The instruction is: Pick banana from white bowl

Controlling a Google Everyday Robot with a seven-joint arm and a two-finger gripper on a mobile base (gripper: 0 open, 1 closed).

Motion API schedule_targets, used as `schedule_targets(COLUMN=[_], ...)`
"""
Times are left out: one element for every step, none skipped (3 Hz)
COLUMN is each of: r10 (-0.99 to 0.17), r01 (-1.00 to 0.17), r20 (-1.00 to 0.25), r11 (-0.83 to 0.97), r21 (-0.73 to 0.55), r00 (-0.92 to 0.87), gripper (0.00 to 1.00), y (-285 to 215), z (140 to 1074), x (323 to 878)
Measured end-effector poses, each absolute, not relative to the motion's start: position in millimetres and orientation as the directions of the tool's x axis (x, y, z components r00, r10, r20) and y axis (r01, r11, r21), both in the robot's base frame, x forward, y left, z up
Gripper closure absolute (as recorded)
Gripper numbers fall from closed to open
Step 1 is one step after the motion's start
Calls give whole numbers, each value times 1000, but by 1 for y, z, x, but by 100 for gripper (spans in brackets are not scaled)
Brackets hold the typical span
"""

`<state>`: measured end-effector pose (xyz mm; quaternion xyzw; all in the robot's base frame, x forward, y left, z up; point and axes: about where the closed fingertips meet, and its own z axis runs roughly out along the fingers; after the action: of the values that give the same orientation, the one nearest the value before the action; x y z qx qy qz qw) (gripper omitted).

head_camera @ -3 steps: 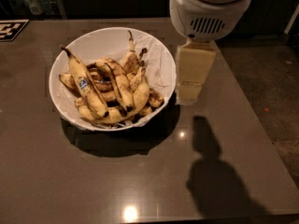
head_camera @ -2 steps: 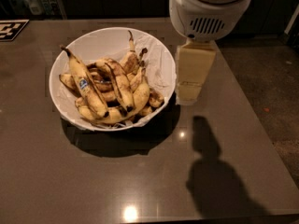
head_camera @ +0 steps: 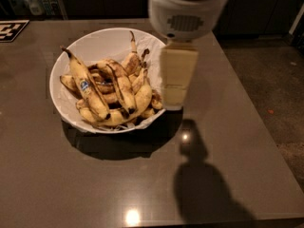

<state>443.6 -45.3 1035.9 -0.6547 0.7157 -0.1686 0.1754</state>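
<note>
The white bowl [head_camera: 71,56] stands on the dark table and holds several overripe bananas in a heap. The banana [head_camera: 121,87], long and yellow with a dark brown streak along it, lies across the middle of the heap. A yellow banana with a small blue sticker [head_camera: 87,87] lies to its left. My gripper [head_camera: 174,101] hangs from the white wrist [head_camera: 187,11] just outside the bowl's right rim, above the table and higher than the bananas. It holds nothing that I can see.
The table [head_camera: 142,184] is a dark glossy brown, with its right edge near a grey floor [head_camera: 275,80]. A black-and-white marker tag [head_camera: 10,30] lies at the table's far left. The arm's shadow [head_camera: 204,189] falls on the front right of the table.
My gripper and wrist have moved left, from clear of the bowl to high beside its right rim. The bananas and bowl have not shifted.
</note>
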Motion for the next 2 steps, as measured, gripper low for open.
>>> schedule_targets(r10=[-997,-995], r01=[-891,-905], r20=[-19,-89], r11=[72,68], r21=[-449,-419], r00=[-71,-34], gripper=[0,0], y=[-35,-37], z=[1035,1040], x=[439,449])
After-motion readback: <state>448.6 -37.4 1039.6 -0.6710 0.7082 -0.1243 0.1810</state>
